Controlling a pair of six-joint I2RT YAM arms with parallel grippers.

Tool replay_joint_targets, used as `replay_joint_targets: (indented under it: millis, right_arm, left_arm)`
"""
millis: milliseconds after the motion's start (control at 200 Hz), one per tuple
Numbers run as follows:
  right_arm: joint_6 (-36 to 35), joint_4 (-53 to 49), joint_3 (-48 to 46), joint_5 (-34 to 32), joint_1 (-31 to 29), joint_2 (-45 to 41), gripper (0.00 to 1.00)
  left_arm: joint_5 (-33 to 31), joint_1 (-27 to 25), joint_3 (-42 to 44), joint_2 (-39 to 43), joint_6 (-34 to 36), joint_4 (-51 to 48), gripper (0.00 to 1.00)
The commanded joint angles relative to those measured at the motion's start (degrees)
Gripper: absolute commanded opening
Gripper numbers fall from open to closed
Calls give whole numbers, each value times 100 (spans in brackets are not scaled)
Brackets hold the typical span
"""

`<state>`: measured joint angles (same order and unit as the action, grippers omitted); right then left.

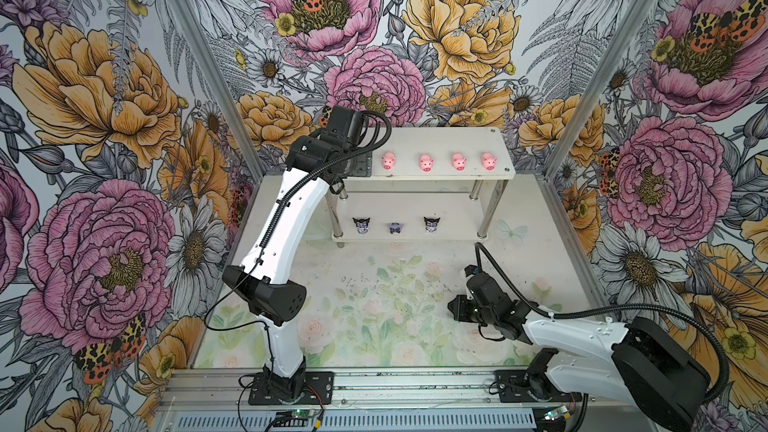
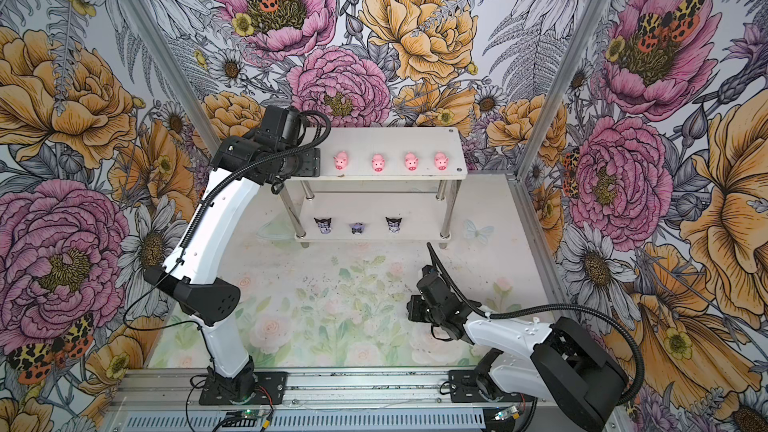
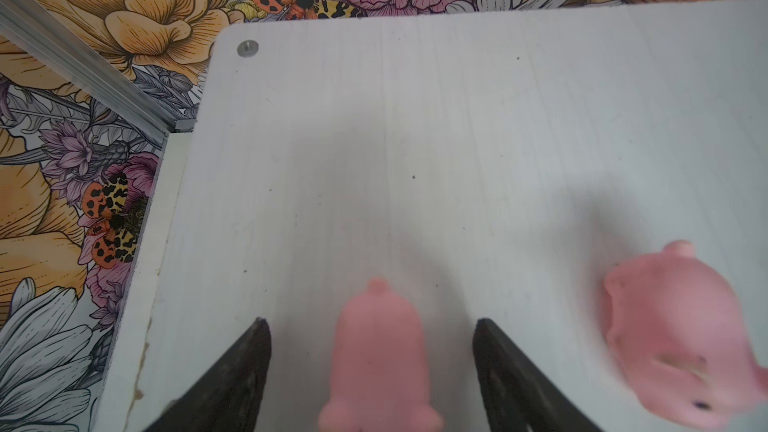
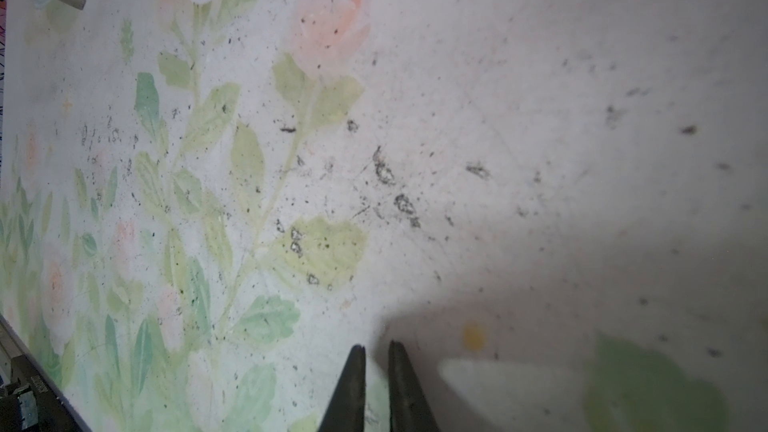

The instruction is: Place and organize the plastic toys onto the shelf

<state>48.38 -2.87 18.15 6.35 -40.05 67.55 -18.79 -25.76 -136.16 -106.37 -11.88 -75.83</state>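
The shelf (image 1: 440, 141) stands at the back of the worktop (image 1: 374, 284). On its top tier four pigs (image 1: 426, 163) sit in a row along the front edge, well apart. Each has its snout toward the front and its long axis running front to back across the tier.

A fifth pig (image 3: 378, 359) lies at the left end of that tier, under the left tool (image 3: 370, 320). Its tail points to the back wall and its head to the front, in line with the tool. The tool's jaws stand wide apart, one on each side of this pig and clear of it, gripping nothing.

On the lower tier three black-eared figures (image 1: 360, 225) line the front edge, the outer two facing forward.

The right tool (image 4: 377, 344) hangs low over the bare worktop. Its jaws are all but together and hold nothing.
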Motion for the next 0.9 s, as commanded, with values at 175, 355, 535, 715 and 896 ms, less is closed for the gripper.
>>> replay_joint_targets:
  millis: [175,355,535,715,896]
  right_arm:
    - [-40,-1041,31,-29,15,-225,15]
    - [-450,-2170,661,-612,58,-1116,19]
    - [-1201,-3110,1644,-1390,197,-1734,30]
    - [-1802,-3499,2366,-2612,396,-1915,51]
    - [-2252,-3485,2560,-3738,750,-2298,100]
  left_arm:
    - [-339,-34,-326,853,164,-41,99]
    - [-762,-18,344,1904,171,85,99]
    - [-930,-42,2522,3526,7,1205,99]
    - [-814,-53,4771,4681,-311,2294,99]
    - [-713,-52,6686,5443,-444,3429,99]
